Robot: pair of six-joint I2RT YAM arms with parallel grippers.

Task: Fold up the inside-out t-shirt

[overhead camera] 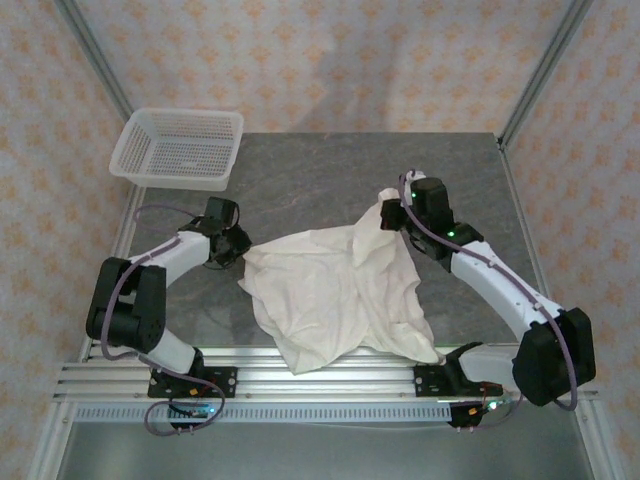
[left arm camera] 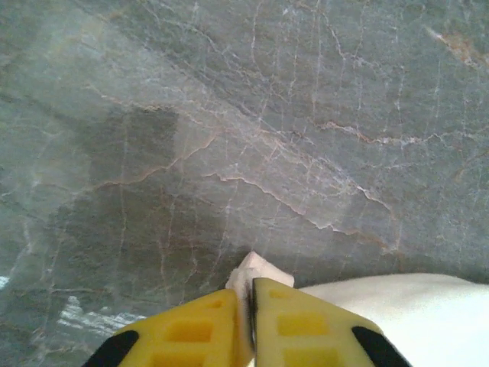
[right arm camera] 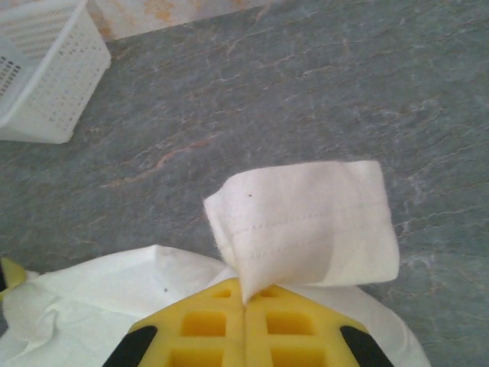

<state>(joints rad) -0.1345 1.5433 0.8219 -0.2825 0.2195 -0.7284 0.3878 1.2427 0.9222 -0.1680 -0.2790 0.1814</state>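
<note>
The inside-out t-shirt (overhead camera: 335,295) lies crumpled and cream-white on the grey table, spread between both arms. My left gripper (overhead camera: 240,245) sits low at its left edge. In the left wrist view the yellow fingers (left arm camera: 306,325) stand nearly together with a small corner of the t-shirt (left arm camera: 258,269) poking out between them. My right gripper (overhead camera: 392,205) holds the shirt's upper right part lifted off the table. In the right wrist view the gripper (right arm camera: 244,294) is shut on a stitched hem flap of the t-shirt (right arm camera: 306,222), which folds over above the fingertips.
A white plastic mesh basket (overhead camera: 180,148) stands at the table's back left corner, also seen in the right wrist view as the basket (right arm camera: 42,69). Bare grey stone table (overhead camera: 320,180) stretches behind the shirt. Aluminium rails (overhead camera: 330,385) run along the near edge.
</note>
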